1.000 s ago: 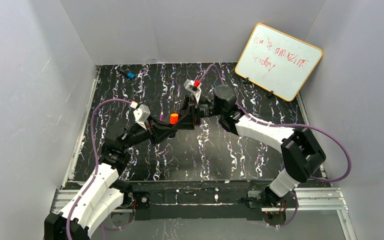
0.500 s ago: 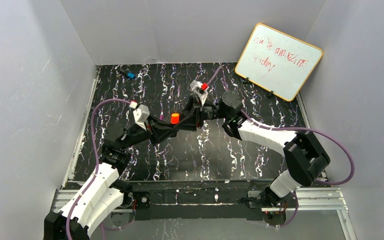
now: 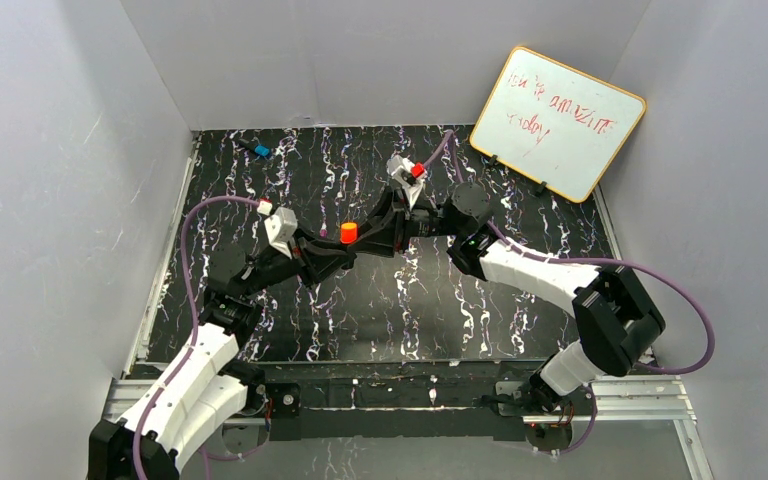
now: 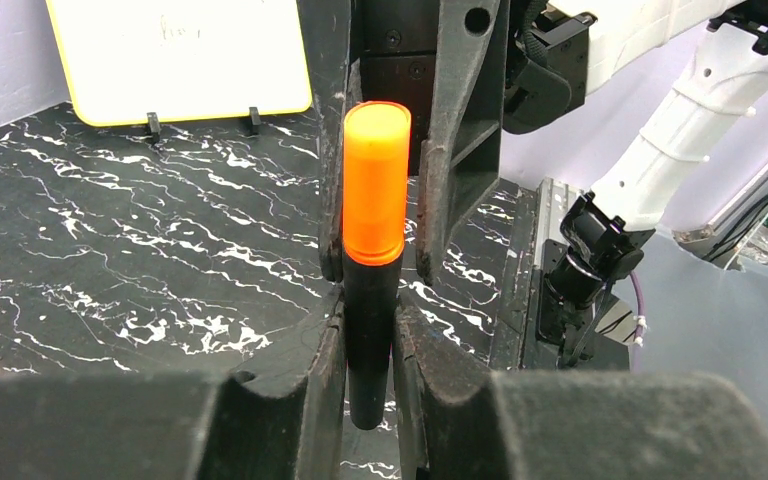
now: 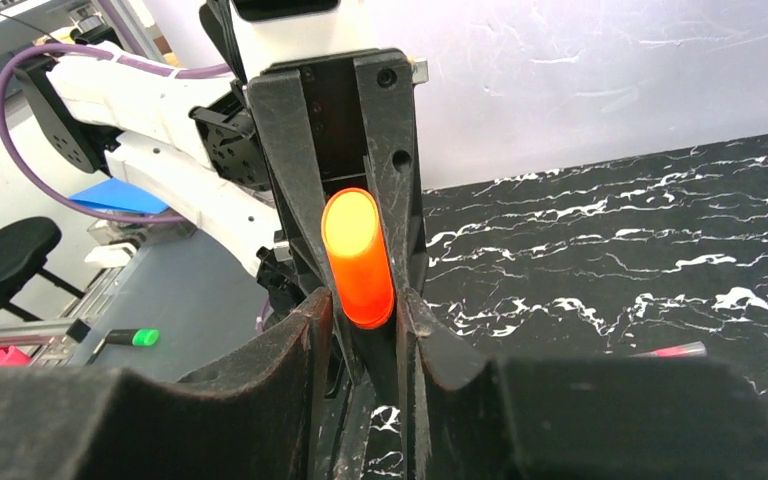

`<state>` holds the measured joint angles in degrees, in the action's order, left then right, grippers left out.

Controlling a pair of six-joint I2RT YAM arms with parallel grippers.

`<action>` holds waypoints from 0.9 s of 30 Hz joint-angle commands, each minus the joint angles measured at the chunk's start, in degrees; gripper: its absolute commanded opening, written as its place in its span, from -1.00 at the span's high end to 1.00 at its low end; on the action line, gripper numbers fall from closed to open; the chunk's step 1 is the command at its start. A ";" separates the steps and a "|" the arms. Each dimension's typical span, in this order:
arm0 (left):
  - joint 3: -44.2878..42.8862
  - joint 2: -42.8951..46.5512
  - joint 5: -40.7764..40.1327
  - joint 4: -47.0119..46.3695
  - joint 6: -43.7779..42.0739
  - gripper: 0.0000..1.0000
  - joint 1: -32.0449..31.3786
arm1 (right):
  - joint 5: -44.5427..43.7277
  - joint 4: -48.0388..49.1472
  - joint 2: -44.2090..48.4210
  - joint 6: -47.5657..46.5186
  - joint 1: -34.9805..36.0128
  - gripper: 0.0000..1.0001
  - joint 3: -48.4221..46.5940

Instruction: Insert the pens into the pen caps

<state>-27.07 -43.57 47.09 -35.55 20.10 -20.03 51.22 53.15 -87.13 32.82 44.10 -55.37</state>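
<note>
The left gripper (image 4: pixel 368 320) is clamped on the marker (image 4: pixel 371 390) — its two fingers (image 4: pixel 305 365) press the black body from both sides, low down. The marker is held up in the air over the middle of the surface (image 3: pixel 360 320) and does not touch it. It stands about upright. The orange cap (image 4: pixel 376 180) sits on the top end of the marker, and the black body comes out from under it. I cannot tell how far the cap is pushed on. The right gripper (image 5: pixel 363 310) is on the other side, facing the left one, so the two arms meet over the middle like a bridge. Its fingers (image 4: pixel 460 120) stand on either side of the cap, very close to it. In the left wrist view one finger looks to touch the cap and a thin dark gap shows beside the other — so I cannot tell if this gripper is squeezing the cap or only sits around it. In the right wrist view a bit of a pink pen (image 5: pixel 672 351) lies flat on the surface, off to one side and apart from both grippers. A whiteboard (image 3: pixel 558 122) with red writing leans at the far right corner. A small black piece with a blue end (image 3: pixel 256 149) lies near the far left corner, well apart from the arms.
</note>
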 commanded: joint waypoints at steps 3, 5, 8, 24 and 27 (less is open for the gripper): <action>-1.53 -1.27 -1.69 1.48 -1.18 1.00 0.56 | 1.47 7.62 3.48 1.73 -0.17 0.28 -3.12; -1.70 -1.48 -1.83 2.04 -1.41 1.00 0.61 | 1.73 8.01 3.53 2.10 -0.19 0.28 -3.65; -1.76 -1.52 -1.76 2.24 -1.46 1.00 0.61 | 1.69 7.96 3.68 2.01 -0.24 0.30 -4.05; -2.37 -2.37 -2.00 3.90 -1.99 1.00 0.59 | 2.26 8.12 4.85 2.39 -0.42 0.31 -5.84; -2.59 -2.61 -2.37 4.50 -2.18 1.00 0.61 | 2.23 8.11 5.15 2.49 -0.42 0.31 -6.16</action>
<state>-28.18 -45.17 47.40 -34.81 19.11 -19.99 51.13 54.61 -86.48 34.26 43.13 -57.43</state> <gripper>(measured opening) 0.171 0.348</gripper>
